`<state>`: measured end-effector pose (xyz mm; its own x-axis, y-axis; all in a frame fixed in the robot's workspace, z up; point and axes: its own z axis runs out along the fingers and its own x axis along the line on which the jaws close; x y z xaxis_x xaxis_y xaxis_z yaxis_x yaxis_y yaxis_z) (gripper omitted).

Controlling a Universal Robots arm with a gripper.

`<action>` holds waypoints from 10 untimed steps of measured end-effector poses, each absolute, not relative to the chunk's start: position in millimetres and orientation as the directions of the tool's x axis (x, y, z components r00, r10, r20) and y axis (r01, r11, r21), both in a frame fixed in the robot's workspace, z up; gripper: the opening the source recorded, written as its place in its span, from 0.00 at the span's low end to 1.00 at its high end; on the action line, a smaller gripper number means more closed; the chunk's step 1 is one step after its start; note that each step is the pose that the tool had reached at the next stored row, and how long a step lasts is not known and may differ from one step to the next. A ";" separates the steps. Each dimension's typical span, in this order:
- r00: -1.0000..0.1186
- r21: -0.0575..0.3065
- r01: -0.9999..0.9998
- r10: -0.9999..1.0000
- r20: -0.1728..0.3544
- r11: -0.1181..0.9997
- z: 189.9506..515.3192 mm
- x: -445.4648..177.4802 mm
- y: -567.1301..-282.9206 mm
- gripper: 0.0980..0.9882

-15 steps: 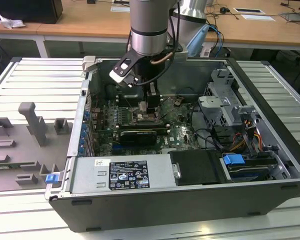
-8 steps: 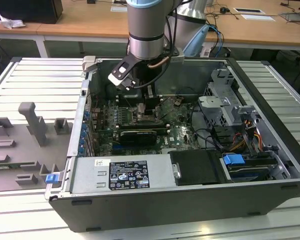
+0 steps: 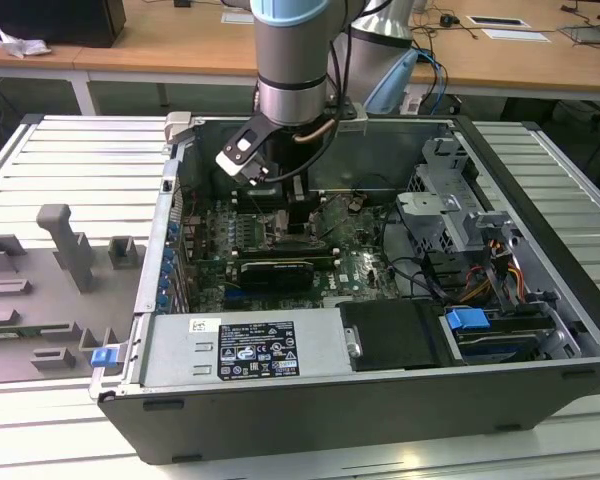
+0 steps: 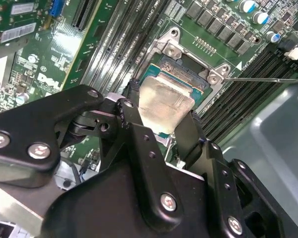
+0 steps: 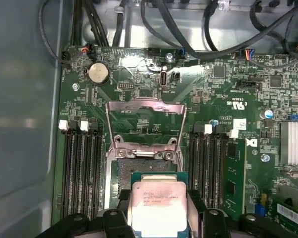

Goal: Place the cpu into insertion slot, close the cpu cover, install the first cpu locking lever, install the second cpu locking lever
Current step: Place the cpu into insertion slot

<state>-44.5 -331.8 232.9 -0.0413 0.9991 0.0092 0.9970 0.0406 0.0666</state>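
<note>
End effector (image 5: 159,213) holds cpu (image 5: 158,203) at insertion slot (image 5: 139,166) (cpu cover (image 5: 144,104) up)

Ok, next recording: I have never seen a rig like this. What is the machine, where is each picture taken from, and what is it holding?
The machine is a robot arm reaching into an open computer case that lies on a slatted table, beside grey blocks. The exterior view comes from a camera off the arm. Both wrist views come from cameras riding on the arm, looking at the green board. The tool grips the cpu by its edges at the dark slot. The cover is swung open, not closed.
</note>
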 end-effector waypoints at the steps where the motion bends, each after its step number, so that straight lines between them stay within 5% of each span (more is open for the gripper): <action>1: -0.040 0.066 0.997 0.999 0.009 0.039 231.6 -44.4 -331.2 0.48; 10: -0.022 0.066 0.998 1.000 0.009 0.022 218.0 -44.5 -327.1 0.48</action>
